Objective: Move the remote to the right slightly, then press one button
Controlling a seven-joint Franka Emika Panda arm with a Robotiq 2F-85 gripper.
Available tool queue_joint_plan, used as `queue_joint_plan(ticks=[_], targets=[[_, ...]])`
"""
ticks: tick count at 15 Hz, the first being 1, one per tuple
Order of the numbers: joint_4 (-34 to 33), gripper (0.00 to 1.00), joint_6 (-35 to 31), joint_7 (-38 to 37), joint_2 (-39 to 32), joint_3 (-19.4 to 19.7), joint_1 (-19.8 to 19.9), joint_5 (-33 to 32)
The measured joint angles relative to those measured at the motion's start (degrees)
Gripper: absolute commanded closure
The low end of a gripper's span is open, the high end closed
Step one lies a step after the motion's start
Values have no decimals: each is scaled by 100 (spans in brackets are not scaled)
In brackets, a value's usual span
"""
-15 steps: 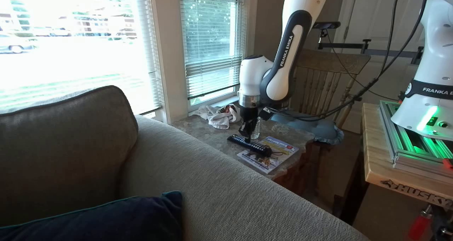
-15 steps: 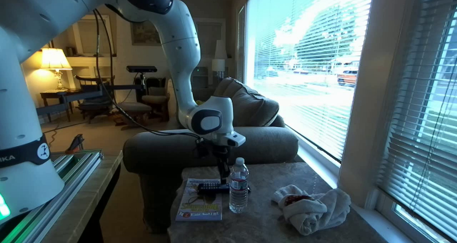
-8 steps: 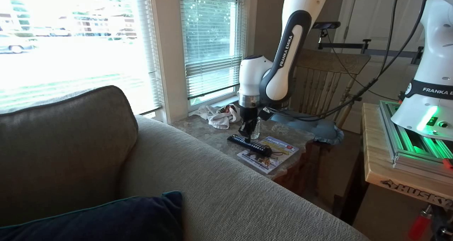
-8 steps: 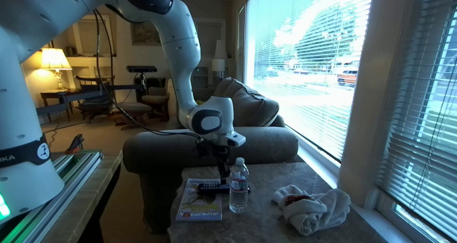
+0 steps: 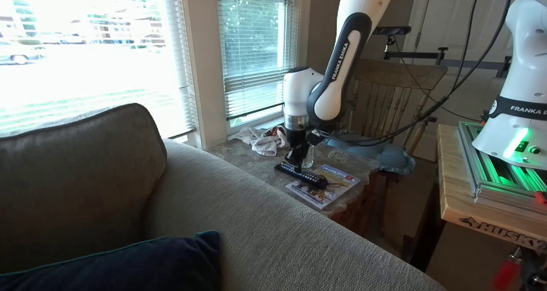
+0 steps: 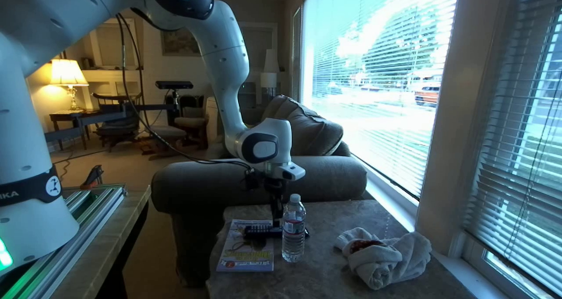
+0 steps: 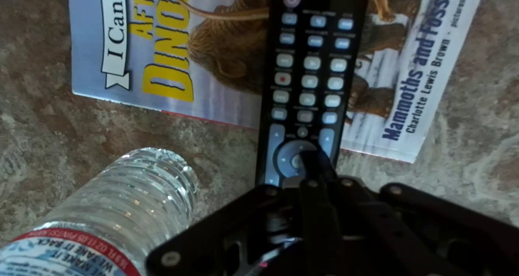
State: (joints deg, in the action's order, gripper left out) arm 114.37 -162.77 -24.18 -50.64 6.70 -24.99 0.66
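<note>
The slim black rectangular remote (image 7: 308, 89) with rows of pale buttons is supported at one end by a thin, colourful paper booklet (image 7: 227, 103); the rest is extended past the booklet's edge over the mottled grey-brown tabletop (image 6: 325, 277). The two fingers of the black jointed gripper (image 7: 318, 163) are pressed together, with their tips held at the round blue-grey pad (image 7: 286, 165) of the remote; whether a button is pushed down cannot be told. In an exterior view, part of the remote is hidden by an upright clear plastic water bottle (image 6: 293, 228) with a red-edged label. A crumpled white cloth (image 6: 384, 264) is seen well apart from both.
</note>
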Motion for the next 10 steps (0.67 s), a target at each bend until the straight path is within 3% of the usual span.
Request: queue_joint_plan(ticks=[10], targets=[[-136,100,76,-299,-25,49,-120,0]])
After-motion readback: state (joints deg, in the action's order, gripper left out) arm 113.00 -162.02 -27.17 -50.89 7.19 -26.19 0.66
